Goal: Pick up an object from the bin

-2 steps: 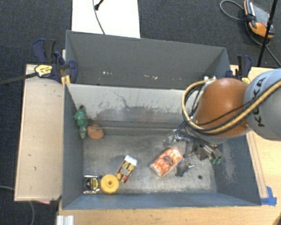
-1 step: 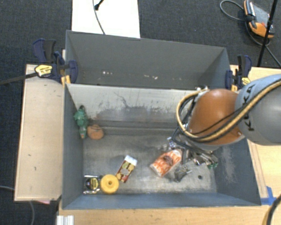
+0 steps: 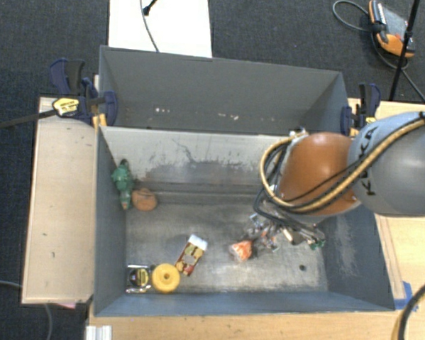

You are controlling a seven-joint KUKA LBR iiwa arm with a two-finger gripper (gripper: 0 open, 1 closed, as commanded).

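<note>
My gripper [image 3: 271, 238] hangs low over the bin floor at centre right, mostly covered from above by the arm's orange dome. Just left of its tip lies a small orange and white crumpled thing [image 3: 241, 251], close to or touching the gripper. Further left, a small red and white packet [image 3: 191, 255] rests tilted on the floor.
A yellow disc [image 3: 166, 277] and a black and yellow tape measure [image 3: 139, 277] sit in the front left corner. A green figure [image 3: 122, 181] and a brown ball [image 3: 145, 199] lie against the left wall at the back. The arm reaches in from the right.
</note>
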